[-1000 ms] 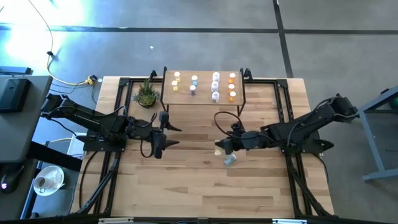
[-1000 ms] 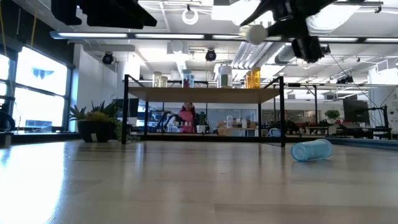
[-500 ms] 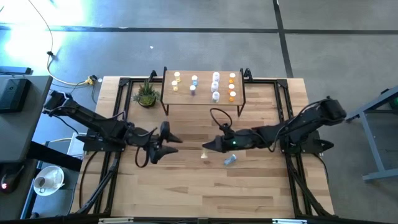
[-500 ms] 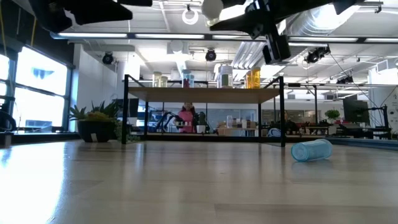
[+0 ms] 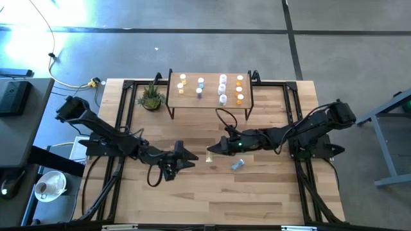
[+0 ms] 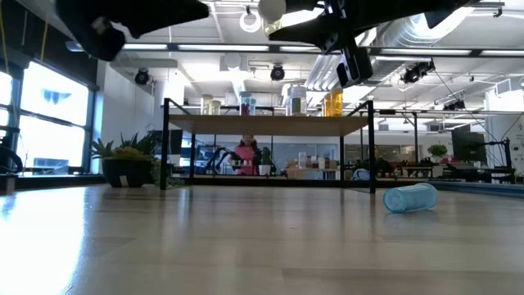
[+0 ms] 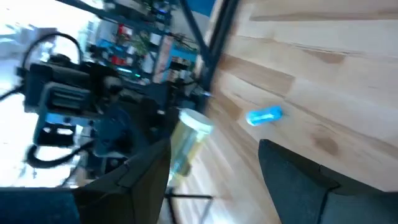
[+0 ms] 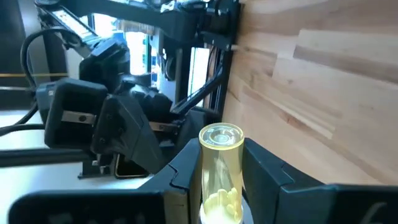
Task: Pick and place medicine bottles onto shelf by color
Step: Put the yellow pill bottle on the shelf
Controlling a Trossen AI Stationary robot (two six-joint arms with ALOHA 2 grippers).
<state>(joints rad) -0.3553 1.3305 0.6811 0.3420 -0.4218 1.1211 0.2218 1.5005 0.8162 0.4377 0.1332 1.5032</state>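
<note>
A: Nearest the front edge of the surface (image 5: 212, 199), what lies there?

B: Bare planks. Then a blue bottle (image 5: 237, 165) on its side, right of centre, nothing touching it.

A: Left claw (image 5: 187, 160)?

B: Above the middle of the surface, left of centre, fingers spread, nothing between them. It faces the right claw (image 5: 210, 156), close but apart.

A: And the right one?

B: Clamped on a yellow bottle (image 8: 220, 171) with a white cap, held clear of the planks, just up and left of the blue bottle. The low view shows the white cap (image 6: 273, 10) high up.

A: Farther back?

B: The shelf (image 5: 209, 102) at the far edge, centre. Bottles stand on it in rows: yellow (image 5: 182, 80) at left, then blue (image 5: 200, 83), pale (image 5: 223, 80), orange (image 5: 239, 80) at right. A potted plant (image 5: 151, 97) sits just left of the shelf.

A: Beyond the surface?

B: A person in pink (image 6: 246, 152), seen under the shelf in the low view.
</note>
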